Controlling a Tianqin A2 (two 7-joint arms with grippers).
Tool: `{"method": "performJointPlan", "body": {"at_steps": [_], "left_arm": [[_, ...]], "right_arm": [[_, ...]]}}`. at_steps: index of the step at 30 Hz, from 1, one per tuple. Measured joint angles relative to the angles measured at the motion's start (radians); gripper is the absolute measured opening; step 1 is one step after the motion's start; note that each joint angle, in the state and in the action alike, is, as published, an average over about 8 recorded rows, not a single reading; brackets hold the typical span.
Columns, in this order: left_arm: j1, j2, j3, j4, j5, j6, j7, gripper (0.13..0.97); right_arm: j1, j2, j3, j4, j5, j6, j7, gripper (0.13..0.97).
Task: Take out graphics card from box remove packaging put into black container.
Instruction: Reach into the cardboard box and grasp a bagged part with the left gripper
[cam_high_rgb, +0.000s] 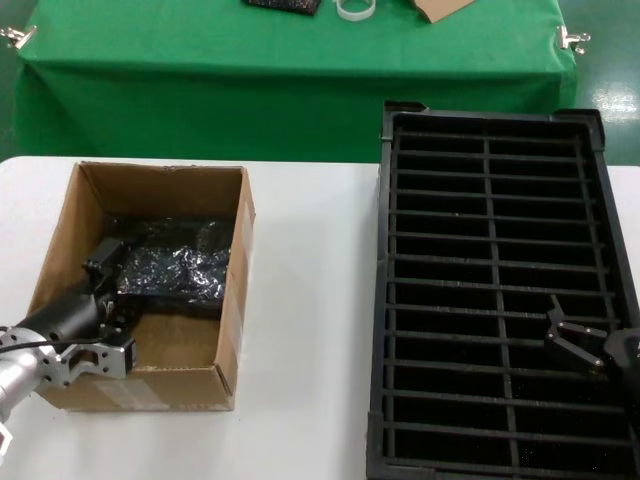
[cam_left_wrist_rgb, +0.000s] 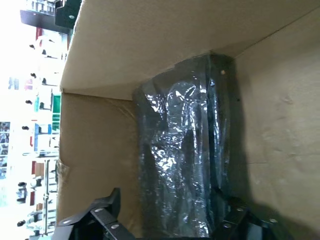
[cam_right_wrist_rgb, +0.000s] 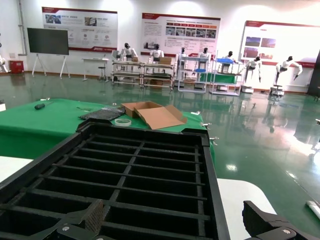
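At left of the head frame, inside the box (cam_high_rgb: 160, 290) on the white counter (cam_high_rgb: 310, 300), we see the left gripper (cam_left_wrist_rgb: 167, 220) fingers apart astride the bagged graphics card (cam_high_rgb: 175, 262) | right gripper (cam_high_rgb: 580, 352) lower right over the black container (cam_high_rgb: 490, 300), fingers apart

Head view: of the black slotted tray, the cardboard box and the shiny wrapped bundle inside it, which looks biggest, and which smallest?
Largest to smallest, as they look:
1. black container
2. box
3. wrapped bundle, lying inside the box

The gaps are plain, so nearness to the camera does not make this unsure.
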Motion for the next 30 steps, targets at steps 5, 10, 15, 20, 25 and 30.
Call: {"method": "performJointPlan", "body": {"at_steps": [5,10,15,20,25,30], "left_arm": [[0.017,0.003,-0.007,0.001,-0.012,0.013,-0.005,0.628],[0.027,0.006,-0.014,0.001,-0.023,0.024,-0.009,0.527],[0.029,0.007,-0.019,0.001,-0.032,0.031,-0.013,0.397],[0.026,0.007,-0.021,0.001,-0.038,0.034,-0.016,0.317],[0.022,0.006,-0.025,0.001,-0.044,0.039,-0.018,0.228],[0.014,0.003,-0.033,0.0,-0.054,0.053,-0.019,0.19]], "right_arm": [[0.0,0.0,0.0,0.0,0.0,0.0,0.0,0.966],[0.0,0.0,0.0,0.0,0.0,0.0,0.0,0.966],[0.0,0.0,0.0,0.0,0.0,0.0,0.0,0.966],[0.0,0.0,0.0,0.0,0.0,0.0,0.0,0.966],[0.0,0.0,0.0,0.0,0.0,0.0,0.0,0.966],[0.0,0.0,0.0,0.0,0.0,0.0,0.0,0.966]]}}
